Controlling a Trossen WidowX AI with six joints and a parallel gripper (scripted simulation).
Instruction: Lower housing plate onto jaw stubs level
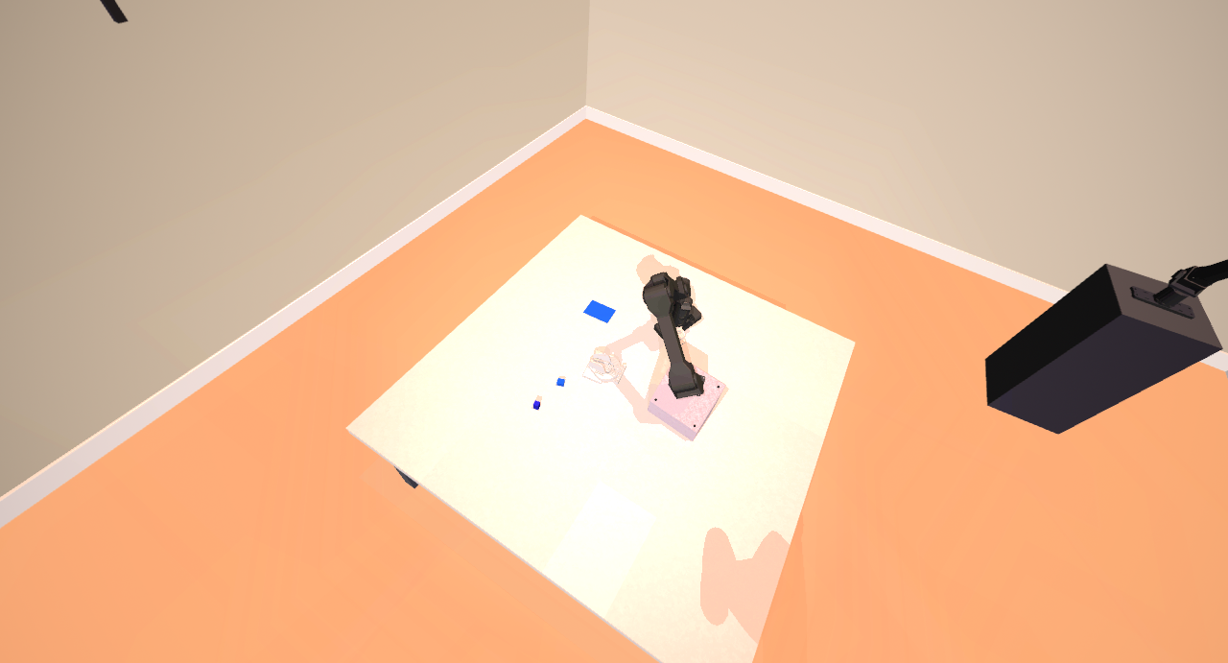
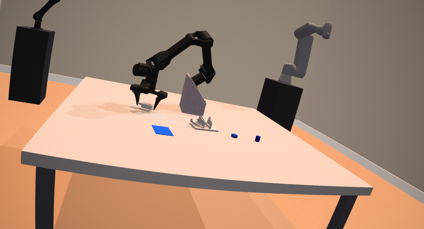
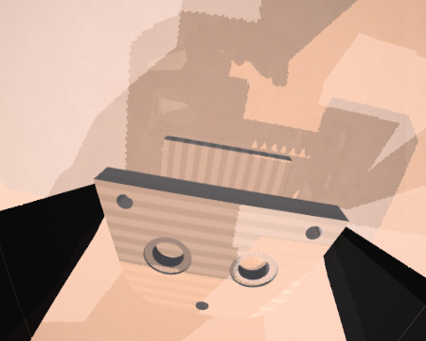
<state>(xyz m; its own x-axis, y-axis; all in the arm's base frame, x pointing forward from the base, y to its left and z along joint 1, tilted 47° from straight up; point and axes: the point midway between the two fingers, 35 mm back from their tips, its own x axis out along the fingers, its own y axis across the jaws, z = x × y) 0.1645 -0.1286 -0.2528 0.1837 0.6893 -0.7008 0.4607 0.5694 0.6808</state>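
Observation:
The pale housing plate (image 2: 145, 104) (image 3: 201, 227) has two large ringed holes and several small ones. It sits raised a little above the table, with a ribbed part (image 3: 222, 166) showing beyond its dark edge in the wrist view. My gripper (image 2: 145, 106) (image 3: 217, 212) is open, one finger beside each end of the plate; contact cannot be told. In the top view the arm hides the plate and fingertips. The two grey upright jaws (image 2: 205, 122) (image 1: 604, 364) stand on their pale base (image 2: 214, 130), apart from the plate. The stubs are too small to make out.
A blue square (image 1: 599, 311) (image 2: 162, 130) lies nearer the exterior camera than the plate. A blue block (image 1: 560, 382) (image 2: 234, 135) and a dark blue block (image 1: 536, 404) (image 2: 257, 138) lie beyond the jaws. My speckled pedestal (image 1: 708, 399) (image 2: 192, 100) stands behind the jaws.

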